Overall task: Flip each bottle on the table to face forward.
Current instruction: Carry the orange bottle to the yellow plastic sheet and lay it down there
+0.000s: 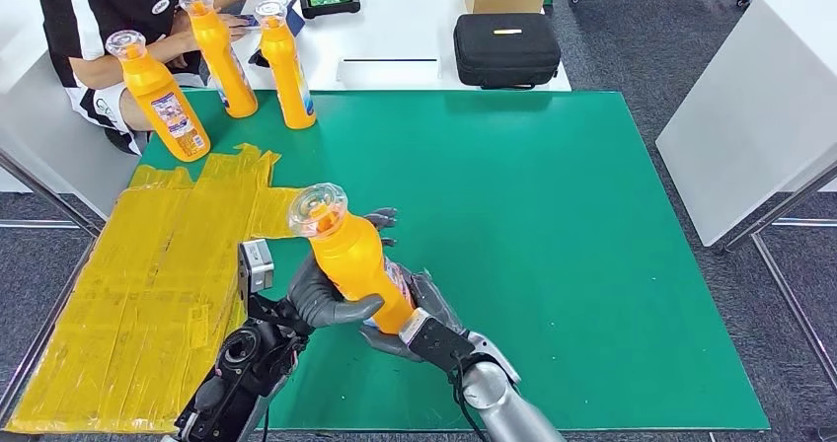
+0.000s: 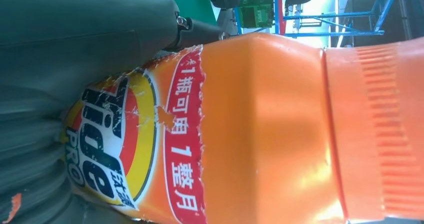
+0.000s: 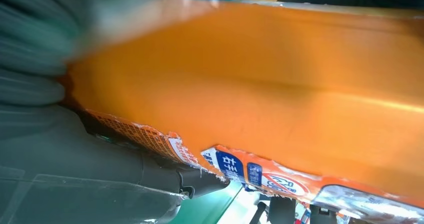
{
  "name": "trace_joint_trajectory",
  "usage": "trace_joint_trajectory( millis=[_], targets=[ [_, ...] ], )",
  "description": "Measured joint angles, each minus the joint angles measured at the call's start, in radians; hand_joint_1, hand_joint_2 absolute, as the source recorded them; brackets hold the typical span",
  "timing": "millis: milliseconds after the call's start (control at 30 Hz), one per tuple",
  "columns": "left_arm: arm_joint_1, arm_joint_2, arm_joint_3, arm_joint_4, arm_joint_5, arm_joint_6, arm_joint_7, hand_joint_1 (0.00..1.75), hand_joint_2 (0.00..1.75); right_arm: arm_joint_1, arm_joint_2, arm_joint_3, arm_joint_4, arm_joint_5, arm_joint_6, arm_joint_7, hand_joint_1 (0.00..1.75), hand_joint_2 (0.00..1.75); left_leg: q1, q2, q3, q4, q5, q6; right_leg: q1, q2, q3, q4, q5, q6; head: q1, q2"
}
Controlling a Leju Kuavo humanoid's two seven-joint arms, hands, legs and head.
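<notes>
While tilted, bottle [image 1: 353, 259] gripped between both hands' fingers [image 1: 336, 309], seemingly above mat [image 1: 553, 245].

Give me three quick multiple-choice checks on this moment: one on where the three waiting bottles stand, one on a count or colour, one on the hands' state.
1. Where do the three free bottles stand?
A. At the mat's far left corner, near the seated person
B. On the black case
C. At the mat's near right corner

2. How many orange bottles are in the head view in all?
A. Two
B. Four
C. Six

3. What are the hands doing?
A. Both hang open at the sides
B. The right hand alone holds a bottle
C. Both grip one bottle above the mat

Answers:
1. A: they stand in a cluster at the far left of the green mat, by the person.
2. B: three stand free and one more is held.
3. C: the left hand and the right hand wrap the lower body of the held bottle from either side.
</notes>
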Motion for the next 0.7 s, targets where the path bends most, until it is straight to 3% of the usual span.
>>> trace_joint_trajectory(
  millis=[400, 533, 600, 700],
  targets=[
    [-0.001, -0.005, 0.002, 0.010, 0.001, 0.024, -0.005, 1.75, 1.75, 0.013, -0.003, -0.007, -0.016, -0.017, -0.015, -0.011, 1.72, 1.75, 0.000, 0.000, 0.000, 0.000, 0.000, 0.000, 0.000, 0.000, 0.000, 0.000, 0.000, 0.000, 0.000, 0.000],
    [0.001, -0.015, 0.001, 0.005, -0.001, 0.075, -0.007, 1.75, 1.75, 0.039, -0.014, -0.022, -0.076, -0.040, -0.026, -0.009, 0.00, 1.75, 0.000, 0.000, 0.000, 0.000, 0.000, 0.000, 0.000, 0.000, 0.000, 0.000, 0.000, 0.000, 0.000, 0.000],
    [0.004, -0.021, 0.003, -0.005, -0.026, 0.141, -0.007, 1.75, 1.75, 0.059, -0.021, -0.031, -0.125, -0.056, -0.034, -0.003, 0.00, 1.75, 0.000, 0.000, -0.001, 0.000, 0.000, 0.000, 0.000, 0.000, 0.000, 0.000, 0.000, 0.000, 0.000, 0.000],
    [0.010, -0.035, 0.006, -0.036, -0.184, 0.360, -0.015, 1.75, 1.75, 0.092, -0.032, -0.051, -0.221, -0.086, -0.053, 0.016, 0.00, 1.75, 0.000, -0.001, -0.001, 0.000, 0.000, 0.000, 0.000, -0.001, 0.000, 0.000, 0.000, 0.000, 0.000, 0.000]
  ],
)
